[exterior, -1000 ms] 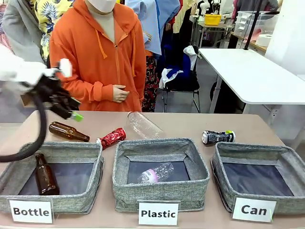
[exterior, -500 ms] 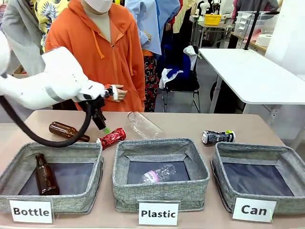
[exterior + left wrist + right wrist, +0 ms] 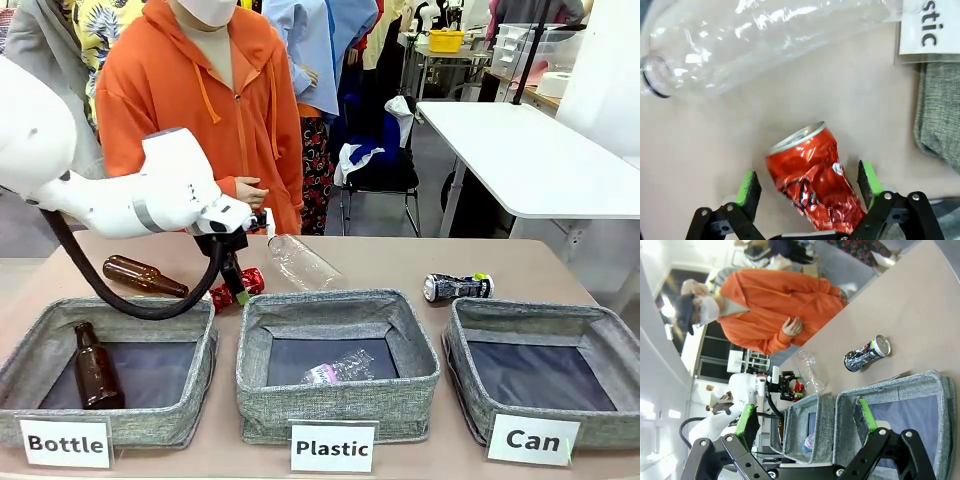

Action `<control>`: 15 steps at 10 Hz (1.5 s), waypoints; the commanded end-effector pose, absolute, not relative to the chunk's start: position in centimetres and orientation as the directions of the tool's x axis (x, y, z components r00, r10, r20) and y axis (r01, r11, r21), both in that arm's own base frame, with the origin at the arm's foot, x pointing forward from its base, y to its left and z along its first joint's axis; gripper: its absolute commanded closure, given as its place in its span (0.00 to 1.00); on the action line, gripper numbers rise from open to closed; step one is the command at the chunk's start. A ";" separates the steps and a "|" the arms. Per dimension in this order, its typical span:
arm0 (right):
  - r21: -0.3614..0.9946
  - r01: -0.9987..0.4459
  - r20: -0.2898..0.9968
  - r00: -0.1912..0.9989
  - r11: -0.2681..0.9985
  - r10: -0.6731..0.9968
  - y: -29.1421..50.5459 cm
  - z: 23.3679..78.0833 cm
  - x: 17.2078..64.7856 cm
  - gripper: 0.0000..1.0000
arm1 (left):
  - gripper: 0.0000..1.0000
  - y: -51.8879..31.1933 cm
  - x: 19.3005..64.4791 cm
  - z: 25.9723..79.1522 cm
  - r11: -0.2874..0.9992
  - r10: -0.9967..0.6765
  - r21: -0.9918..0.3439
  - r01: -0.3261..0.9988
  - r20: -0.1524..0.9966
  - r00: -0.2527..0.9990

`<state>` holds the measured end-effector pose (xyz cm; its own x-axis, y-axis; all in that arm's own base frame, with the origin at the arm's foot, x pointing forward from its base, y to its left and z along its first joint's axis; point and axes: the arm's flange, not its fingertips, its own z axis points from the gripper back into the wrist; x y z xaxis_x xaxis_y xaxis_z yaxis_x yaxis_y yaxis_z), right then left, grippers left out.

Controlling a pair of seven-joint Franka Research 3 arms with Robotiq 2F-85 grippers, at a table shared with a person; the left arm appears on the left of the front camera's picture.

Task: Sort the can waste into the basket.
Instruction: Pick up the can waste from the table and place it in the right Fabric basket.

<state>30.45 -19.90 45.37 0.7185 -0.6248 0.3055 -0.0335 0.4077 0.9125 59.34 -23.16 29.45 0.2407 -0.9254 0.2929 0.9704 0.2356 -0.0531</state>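
Swinging the left gripper (image 3: 238, 290) rightward since a moment ago, now straddling the red can (image 3: 812, 187) just behind the middle bin's (image 3: 340, 400) far left corner, spreading its fingers on either side without clamping. Lying flat there, aiming its silver end at the clear bottle (image 3: 300, 262). Leaving the black can (image 3: 457, 287) just past the bin's far right corner, stretching lengthwise along that far edge, pointing its yellow-green end right. Keeping the basket (image 3: 545, 312) just right of the bin. Holding the right gripper (image 3: 807, 422) wide apart, gripping nothing.

The table (image 3: 390, 262) bears a Bottle bin (image 3: 112, 312) at seven o'clock, Plastic bin (image 3: 330, 303) at six, basket (image 3: 545, 311) at five, brown bottle (image 3: 143, 276) at ten, red can (image 3: 812, 182) eleven, clear bottle (image 3: 300, 262) twelve, black can (image 3: 457, 287) two.
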 end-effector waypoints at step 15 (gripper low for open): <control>0.910 -0.069 0.335 0.701 0.409 -0.629 -19.9 45.2 30.8 0.00 | 1.00 -20.5 48.5 46.1 0.025 -0.909 0.053 0.998 0.417 0.001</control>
